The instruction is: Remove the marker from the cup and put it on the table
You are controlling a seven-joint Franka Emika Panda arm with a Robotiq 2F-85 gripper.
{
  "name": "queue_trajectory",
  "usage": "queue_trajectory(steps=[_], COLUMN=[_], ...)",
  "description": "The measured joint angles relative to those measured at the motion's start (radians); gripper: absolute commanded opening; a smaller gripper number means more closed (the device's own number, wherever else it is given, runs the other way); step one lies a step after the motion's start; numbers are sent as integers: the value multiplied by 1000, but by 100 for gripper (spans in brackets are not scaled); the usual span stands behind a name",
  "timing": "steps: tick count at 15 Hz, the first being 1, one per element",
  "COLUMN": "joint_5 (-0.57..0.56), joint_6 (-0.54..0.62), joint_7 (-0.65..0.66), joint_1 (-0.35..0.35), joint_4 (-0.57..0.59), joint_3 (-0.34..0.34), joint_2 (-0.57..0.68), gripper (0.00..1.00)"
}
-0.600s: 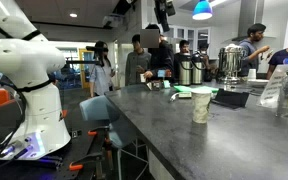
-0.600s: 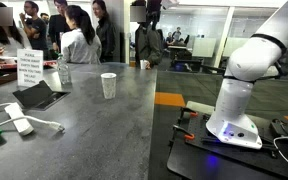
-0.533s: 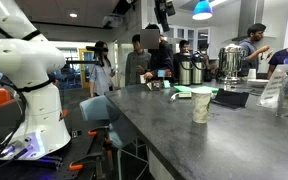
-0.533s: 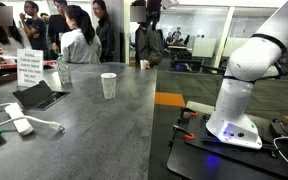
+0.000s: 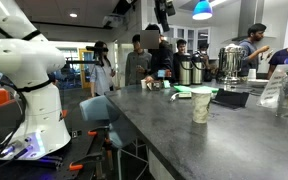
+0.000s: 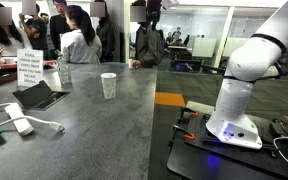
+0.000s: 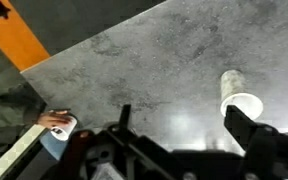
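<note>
The off-white paper cup (image 5: 201, 105) stands upright on the dark grey table (image 5: 169, 140); it also shows in the other exterior view (image 6: 108, 85) and in the wrist view (image 7: 240, 97). The marker does not show in any view; the cup's mouth looks plain white from above. My gripper (image 7: 179, 116) hangs high above the table, open and empty, with the cup just beside its right finger (image 7: 246, 124) in the wrist view. In the exterior views the gripper is at the top edge (image 5: 164, 8) (image 6: 152, 5).
Steel urns (image 5: 230, 62) and people stand at the far end of the table. A black flip-up cover, a white cable (image 6: 19, 125), a sign (image 6: 29, 68) and a bottle (image 6: 62, 72) lie beyond the cup. A hand with a small cup (image 7: 59, 124) is at the table's edge.
</note>
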Motion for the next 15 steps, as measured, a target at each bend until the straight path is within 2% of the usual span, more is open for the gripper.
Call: queue_trajectory(steps=[5, 8, 12, 15], joint_5=[0, 0, -1, -4], joint_6=[0, -2, -2, -2], joint_7=[32, 203, 507, 715], joint_1=[1, 2, 2, 3], joint_4=[0, 13, 60, 104], joint_3=[7, 54, 140, 176], joint_2=[8, 57, 168, 269], gripper=[100, 100, 100, 100])
